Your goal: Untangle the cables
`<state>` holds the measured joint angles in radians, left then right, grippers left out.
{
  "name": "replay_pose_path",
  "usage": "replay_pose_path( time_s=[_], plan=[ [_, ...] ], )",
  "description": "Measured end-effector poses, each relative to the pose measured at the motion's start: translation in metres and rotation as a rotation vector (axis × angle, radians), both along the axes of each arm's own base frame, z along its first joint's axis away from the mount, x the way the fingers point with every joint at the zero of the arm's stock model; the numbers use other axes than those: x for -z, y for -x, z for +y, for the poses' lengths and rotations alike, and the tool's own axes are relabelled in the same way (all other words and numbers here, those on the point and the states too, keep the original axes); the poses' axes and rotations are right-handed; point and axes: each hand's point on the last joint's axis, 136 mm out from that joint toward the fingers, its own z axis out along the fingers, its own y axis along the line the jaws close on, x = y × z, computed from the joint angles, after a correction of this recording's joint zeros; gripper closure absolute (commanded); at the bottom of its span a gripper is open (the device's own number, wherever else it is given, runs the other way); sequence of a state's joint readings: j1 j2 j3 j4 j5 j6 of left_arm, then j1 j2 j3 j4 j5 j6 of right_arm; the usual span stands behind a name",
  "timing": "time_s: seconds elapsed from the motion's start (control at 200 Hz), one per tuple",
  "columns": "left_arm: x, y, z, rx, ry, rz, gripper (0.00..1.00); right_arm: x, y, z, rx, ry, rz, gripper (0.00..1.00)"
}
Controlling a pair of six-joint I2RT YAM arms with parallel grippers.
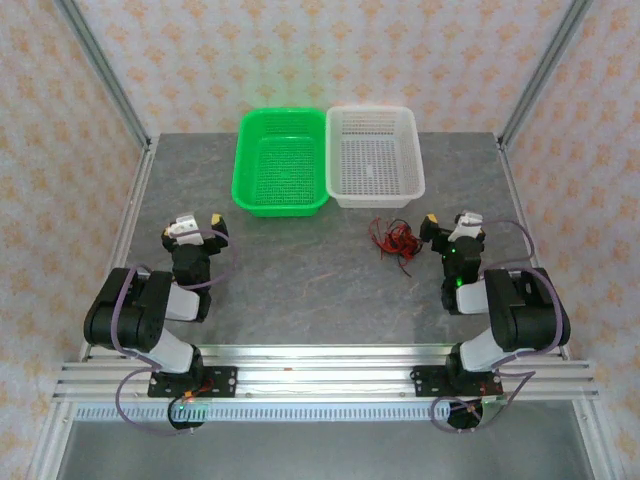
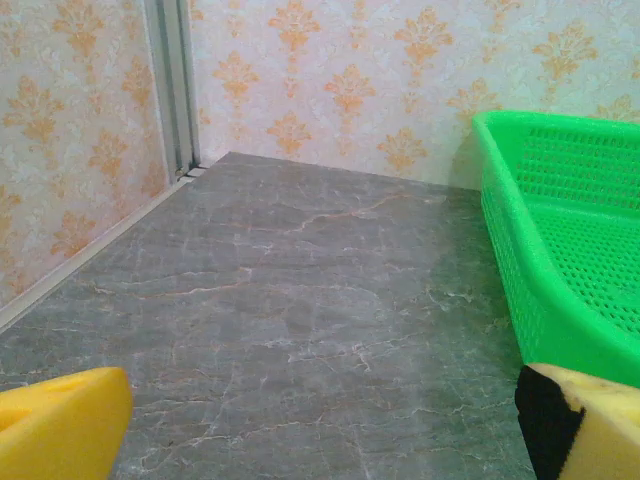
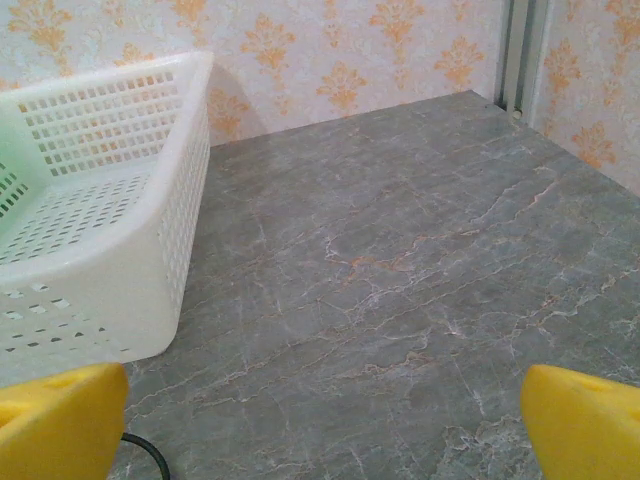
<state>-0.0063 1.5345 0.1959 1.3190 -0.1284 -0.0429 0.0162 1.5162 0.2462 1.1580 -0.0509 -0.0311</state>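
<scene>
The cables (image 1: 395, 238) lie as a small red and black tangle on the grey table, just in front of the white basket. My right gripper (image 1: 451, 222) stands open immediately right of the tangle, apart from it. In the right wrist view its yellow fingers (image 3: 62, 420) spread wide over bare table, the right gripper (image 3: 325, 430) holding nothing, and a bit of black cable (image 3: 150, 455) curls at the bottom left. My left gripper (image 1: 192, 224) is open at the table's left side, far from the cables. In the left wrist view, nothing sits inside the left gripper (image 2: 320, 430).
A green basket (image 1: 243, 160) and a white basket (image 1: 416, 165) stand side by side at the back of the table. The green basket (image 2: 560, 250) is to the right of my left fingers; the white basket (image 3: 100, 250) is ahead-left of my right fingers. Walls enclose the table.
</scene>
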Motion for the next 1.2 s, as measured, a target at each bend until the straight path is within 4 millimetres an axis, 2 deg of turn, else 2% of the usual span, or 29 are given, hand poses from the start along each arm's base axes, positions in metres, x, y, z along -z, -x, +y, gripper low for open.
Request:
replay_pose_path(
  time_s=[1.201],
  plan=[
    [0.0010,-0.0019,-0.0072,0.045,-0.010,0.008,0.01,0.0022,0.0002,0.0001,0.000,0.000,0.010,0.00]
  ],
)
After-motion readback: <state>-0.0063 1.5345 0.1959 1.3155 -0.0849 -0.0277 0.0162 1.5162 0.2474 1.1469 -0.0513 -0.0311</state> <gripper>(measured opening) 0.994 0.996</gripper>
